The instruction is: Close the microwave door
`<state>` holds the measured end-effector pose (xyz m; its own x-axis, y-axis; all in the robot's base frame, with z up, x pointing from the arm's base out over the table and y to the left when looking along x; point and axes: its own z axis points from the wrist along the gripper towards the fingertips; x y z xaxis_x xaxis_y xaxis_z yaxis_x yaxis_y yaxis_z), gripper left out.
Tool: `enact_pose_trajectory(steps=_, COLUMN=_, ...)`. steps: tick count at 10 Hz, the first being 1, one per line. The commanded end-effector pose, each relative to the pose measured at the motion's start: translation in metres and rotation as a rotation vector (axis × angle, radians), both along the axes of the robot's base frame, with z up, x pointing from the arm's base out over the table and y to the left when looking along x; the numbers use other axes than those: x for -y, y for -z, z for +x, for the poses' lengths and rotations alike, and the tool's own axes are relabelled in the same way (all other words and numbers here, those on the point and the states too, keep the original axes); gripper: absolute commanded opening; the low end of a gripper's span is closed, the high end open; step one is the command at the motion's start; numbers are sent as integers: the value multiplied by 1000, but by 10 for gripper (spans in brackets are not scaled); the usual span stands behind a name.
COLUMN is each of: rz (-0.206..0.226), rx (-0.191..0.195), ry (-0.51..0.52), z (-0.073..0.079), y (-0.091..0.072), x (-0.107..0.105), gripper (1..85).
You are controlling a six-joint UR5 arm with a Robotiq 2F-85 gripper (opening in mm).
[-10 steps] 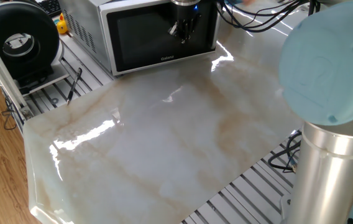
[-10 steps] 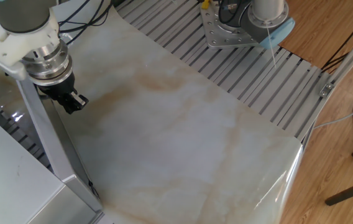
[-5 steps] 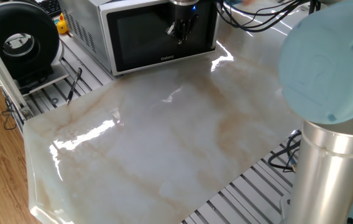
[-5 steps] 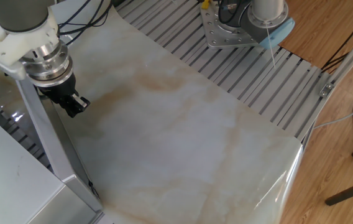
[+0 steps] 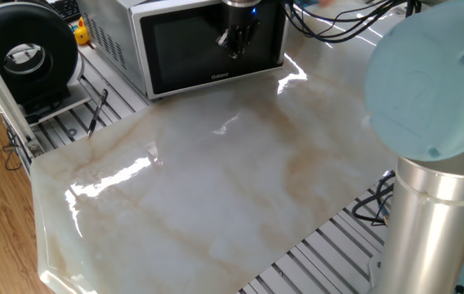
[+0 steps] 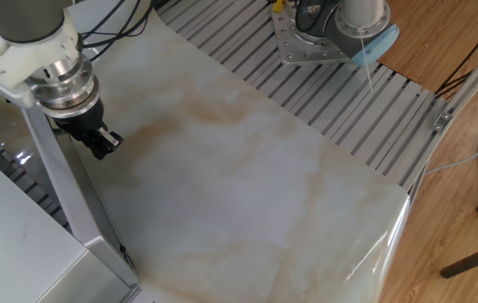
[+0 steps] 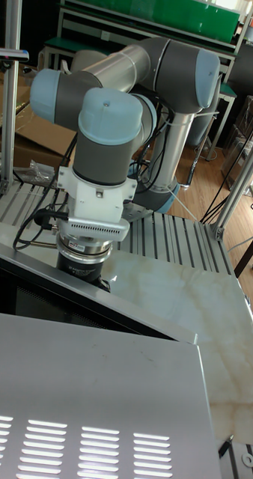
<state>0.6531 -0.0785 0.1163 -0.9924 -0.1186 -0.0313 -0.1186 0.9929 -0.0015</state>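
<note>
The microwave [image 5: 109, 33] stands at the far end of the marble sheet, and its top [image 7: 89, 397] fills the bottom of the tall view. The microwave door [image 5: 183, 49] is dark glass in a silver-white frame. It stands ajar. In the tall view a narrow dark wedge shows behind its top edge [image 7: 104, 296]. My gripper [image 5: 235, 45] points down against the door's front near its right side, with the fingers together and nothing held. From the other side the gripper [image 6: 104, 145] sits right beside the door's edge [image 6: 71, 194].
A round black fan-like device [image 5: 24, 53] and a yellow toy [image 5: 81, 33] stand left of the microwave. Cables [image 5: 338, 20] lie behind at the right. The arm's base column [image 5: 436, 163] rises at the near right. The marble sheet [image 5: 216, 180] spreads in front.
The gripper has shifted very slightly left along the door over the last second. The door looks the same.
</note>
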Motion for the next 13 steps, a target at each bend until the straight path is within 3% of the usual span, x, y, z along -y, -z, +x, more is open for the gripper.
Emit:
enact_pose_trajectory(steps=1, rz=9, rx=9, ry=-3, z=15, y=3, x=1, gripper=13)
enact_pose_trajectory(steps=4, rz=6, rx=6, ry=-42, z=29, y=0, x=12, gripper=13)
enact_pose_trajectory(steps=8, rz=25, rx=6, ry=3, z=31, y=-1, x=10, gripper=13)
enact_pose_trajectory(steps=13, rz=-30, rx=3, ry=-39, z=39, y=3, x=30, gripper=13)
